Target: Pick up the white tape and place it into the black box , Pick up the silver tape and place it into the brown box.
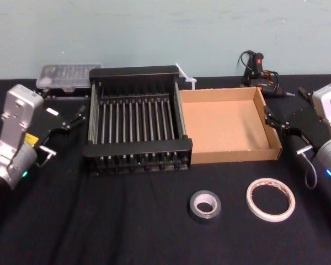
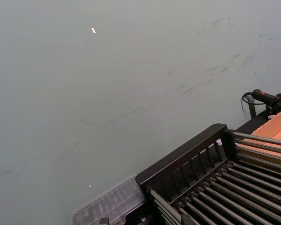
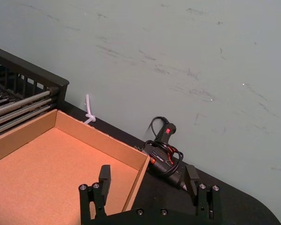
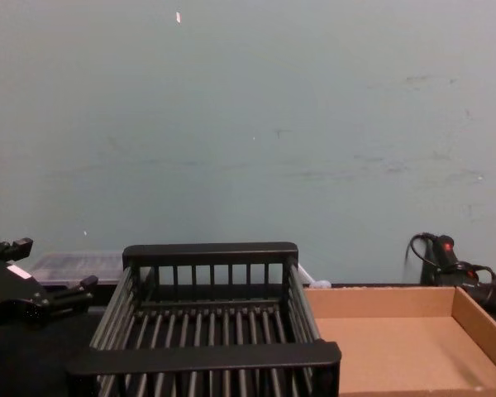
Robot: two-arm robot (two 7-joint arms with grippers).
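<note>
- Black-clothed table (image 1: pixel 127 232) beneath everything.
- Nearest: silver tape (image 1: pixel 215 212), flat on the cloth, just nearer than the black box (image 1: pixel 138 146), off its right front corner and apart from it.
- White tape (image 1: pixel 287 212), also flat, farther right of the black box than the silver tape and apart from it.
- Black box mid-table, slatted, thick rims front and back.
- Brown box (image 1: pixel 220 124) touching the black box's right side.
- Left gripper (image 1: pixel 66 132) hovering just left of the black box, fingers spread wide.
- Right gripper (image 1: pixel 284 134) well to the right of the black box, over the brown box's right wall, fingers spread wide.
- Behind the black box: clear plastic case (image 1: pixel 66 74) at its left back corner, white zip tie (image 1: pixel 185 74) at its right back corner, glue gun (image 1: pixel 256 66) farther right.
- Pale green wall (image 1: pixel 165 33) at the very back.
</note>
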